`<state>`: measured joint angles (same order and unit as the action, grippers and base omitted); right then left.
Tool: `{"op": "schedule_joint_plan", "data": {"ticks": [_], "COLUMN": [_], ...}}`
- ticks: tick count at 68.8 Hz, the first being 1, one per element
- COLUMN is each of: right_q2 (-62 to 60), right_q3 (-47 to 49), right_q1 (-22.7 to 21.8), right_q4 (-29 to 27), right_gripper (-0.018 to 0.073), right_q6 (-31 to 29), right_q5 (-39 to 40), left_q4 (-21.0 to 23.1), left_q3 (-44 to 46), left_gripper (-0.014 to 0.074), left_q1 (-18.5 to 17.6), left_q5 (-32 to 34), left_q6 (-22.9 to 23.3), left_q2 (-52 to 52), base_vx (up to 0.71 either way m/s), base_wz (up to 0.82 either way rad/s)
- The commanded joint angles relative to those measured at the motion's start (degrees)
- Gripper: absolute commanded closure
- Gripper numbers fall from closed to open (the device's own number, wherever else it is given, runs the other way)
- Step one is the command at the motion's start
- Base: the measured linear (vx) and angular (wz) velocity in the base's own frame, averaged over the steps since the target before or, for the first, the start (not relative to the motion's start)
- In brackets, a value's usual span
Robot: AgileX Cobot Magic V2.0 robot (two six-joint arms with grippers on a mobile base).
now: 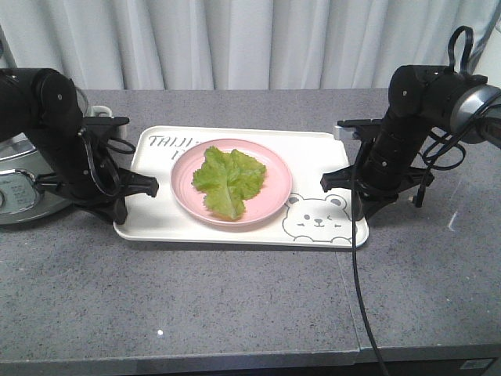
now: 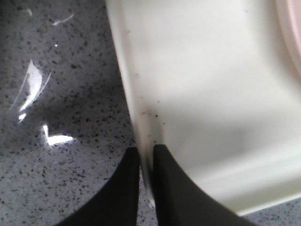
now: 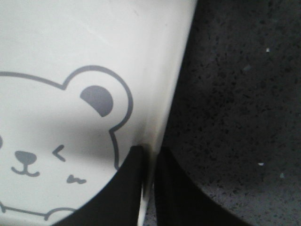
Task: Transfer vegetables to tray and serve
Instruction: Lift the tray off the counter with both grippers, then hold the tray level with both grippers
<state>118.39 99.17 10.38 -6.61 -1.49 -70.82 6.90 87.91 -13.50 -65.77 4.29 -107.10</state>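
The light-green lettuce leaves (image 1: 228, 178) lie on a round pink plate (image 1: 185, 188) that stands on the cream tray (image 1: 153, 219) with the bear drawing (image 1: 316, 221). My left gripper (image 1: 120, 210) is shut on the tray's left rim; in the left wrist view its fingers (image 2: 126, 183) pinch the rim (image 2: 141, 127). My right gripper (image 1: 358, 210) is shut on the tray's right rim; in the right wrist view its fingers (image 3: 171, 183) clamp the edge (image 3: 162, 113) beside the bear's ear (image 3: 97, 100). The tray sits on the counter.
A grey speckled counter (image 1: 235, 305) carries the tray. A silver cooker (image 1: 16, 188) stands at the far left behind my left arm. A black cable (image 1: 356, 274) hangs from my right arm across the counter front. White curtains are behind.
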Motion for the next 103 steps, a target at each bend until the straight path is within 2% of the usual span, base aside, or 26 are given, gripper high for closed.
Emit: {"op": "schedule_joint_plan", "data": {"ticks": [1, 27, 49, 103], "right_q2": [-4.8, -9.9, -12.4, -13.8], "right_q3": [1.5, 1.5, 1.5, 1.5], "right_q1": [0.3, 0.3, 0.2, 0.2], "right_q4": [-2.5, -2.5, -2.2, -2.2], "right_gripper": [0.0564, 0.0564, 0.0564, 0.0564], "right_q6": [-2.4, -3.1, -3.3, -3.5], "right_q5": [-0.4, 2.4, 3.6, 2.6], "left_q4": [3.8, 3.8, 3.8, 3.8], "left_q3": [3.1, 4.8, 4.8, 4.8], "left_gripper": [0.0605, 0.0605, 0.0605, 0.0605], "left_q1": [-0.7, -0.7, -0.7, -0.7], "left_q5": [1.4, 0.0, 1.5, 3.0], "left_q6": [-1.6, -1.6, -1.6, -1.6], "left_q2": [3.6, 4.2, 7.6, 11.1], "base_vx": [0.00, 0.00, 0.00, 0.00], "base_wz": [0.00, 0.00, 0.00, 0.00]}}
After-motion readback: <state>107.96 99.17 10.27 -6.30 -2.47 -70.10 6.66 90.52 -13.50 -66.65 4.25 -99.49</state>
